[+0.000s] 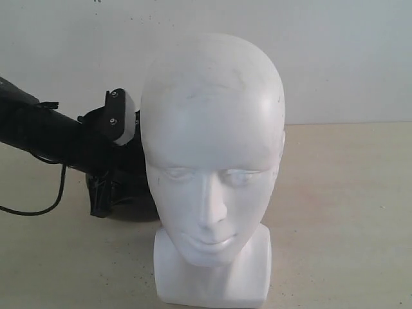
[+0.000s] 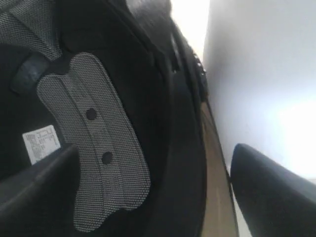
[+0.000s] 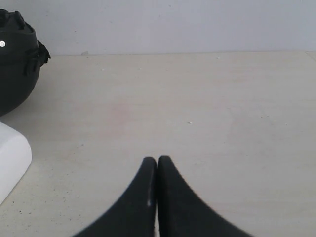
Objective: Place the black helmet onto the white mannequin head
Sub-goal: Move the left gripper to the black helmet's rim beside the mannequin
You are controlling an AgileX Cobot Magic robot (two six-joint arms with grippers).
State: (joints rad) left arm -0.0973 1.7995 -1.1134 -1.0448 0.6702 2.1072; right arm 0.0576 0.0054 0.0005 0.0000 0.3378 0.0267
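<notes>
We can read no text anywhere. The only printed thing we find is a small white label point(image 2: 41, 143) on the lining inside the black helmet point(image 2: 182, 148), just beside the left claw's point(image 2: 155, 150) inner finger. Its print is too blurred to make out.

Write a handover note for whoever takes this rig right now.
Left end effector: open, straddling the rim of the black helmet, one finger inside by the liner, one outside; no grip yet.
Right end effector: shut, empty, over the table.
The helmet sits on the table behind the white mannequin head, on the left in the exterior view. The head is upright and bare.
Done: left arm is at the helmet.
Left to do: close on the rim, lift, lower the helmet onto the head.
</notes>
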